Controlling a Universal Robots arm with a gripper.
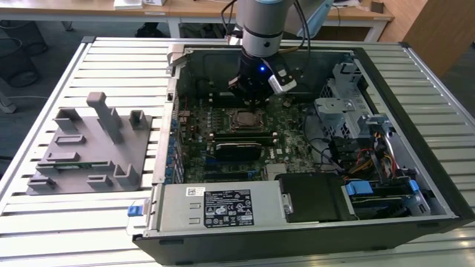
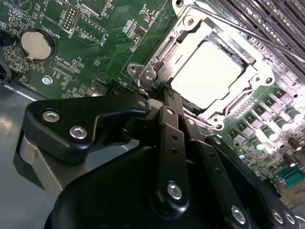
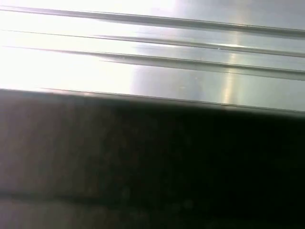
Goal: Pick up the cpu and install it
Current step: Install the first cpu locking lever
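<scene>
- The small, flat, square cpu (image 2: 206, 71) with its silvery metal top and pale rim lies in the metal-framed socket (image 2: 157, 62) on the green motherboard (image 2: 95, 33) – glaring bright in the second wrist view, seated flat and square to the frame as far as that view tells.
- In the exterior view the same cpu (image 1: 244, 118) shows as a small square in the middle of the motherboard, inside the open black computer case (image 1: 415, 183) on the slatted metal bench (image 1: 111, 55).
- The black hand (image 1: 254, 99) hangs just above the socket, at its edge farther from the case's silver power-supply box (image 1: 222, 207).
- In the second wrist view the hand (image 2: 166, 93) ends in a narrow tip right at the socket's frame, beside the cpu; its black finger links lie close together and nothing shows between them, so I judge it closed and carrying nothing.
- Step in hand, as I read it: the pick and the placing look done – the work now stands at the seating and securing end of the install.
- I cannot tell whether the socket's retaining frame is latched down over the cpu.
- The grey moulded parts tray (image 1: 82, 147) sits on the bench well apart from the socket, outside the case.
- The first wrist view gives pale metal slats (image 3: 152, 52) above a dark band.
</scene>
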